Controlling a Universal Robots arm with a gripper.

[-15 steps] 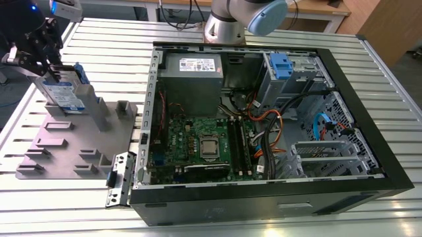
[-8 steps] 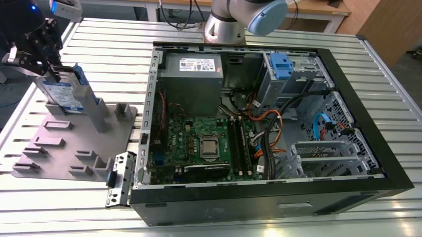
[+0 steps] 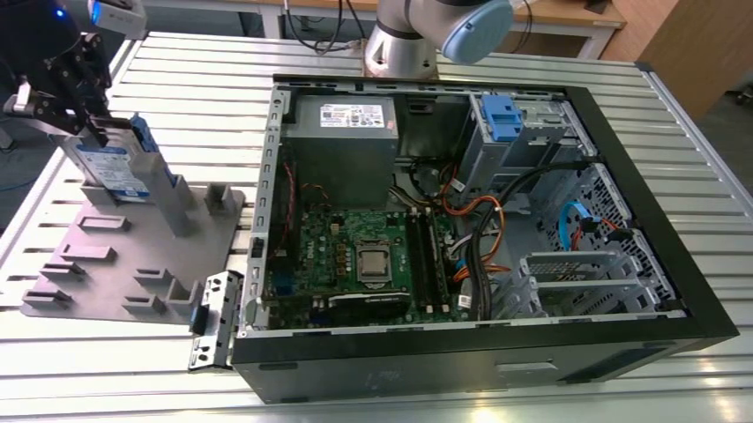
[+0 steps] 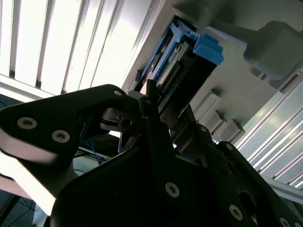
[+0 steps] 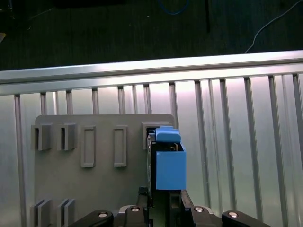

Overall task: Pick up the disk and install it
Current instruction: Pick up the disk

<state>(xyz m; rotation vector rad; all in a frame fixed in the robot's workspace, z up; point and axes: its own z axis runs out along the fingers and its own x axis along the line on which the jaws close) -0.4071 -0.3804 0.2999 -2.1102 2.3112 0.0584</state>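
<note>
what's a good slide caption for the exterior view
Black gripper at the silver-grey disk in its blue plastic frame, upright on a grey slotted holder beside the open black computer case

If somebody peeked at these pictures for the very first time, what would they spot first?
First comes the big black computer case, lying open in the middle of the slatted table, with its green circuit board and tangled wires showing. Next, at the exterior view's left, the disk in its blue frame stands on edge in a grey holder plate, with the robot's tool right at its top.
</note>
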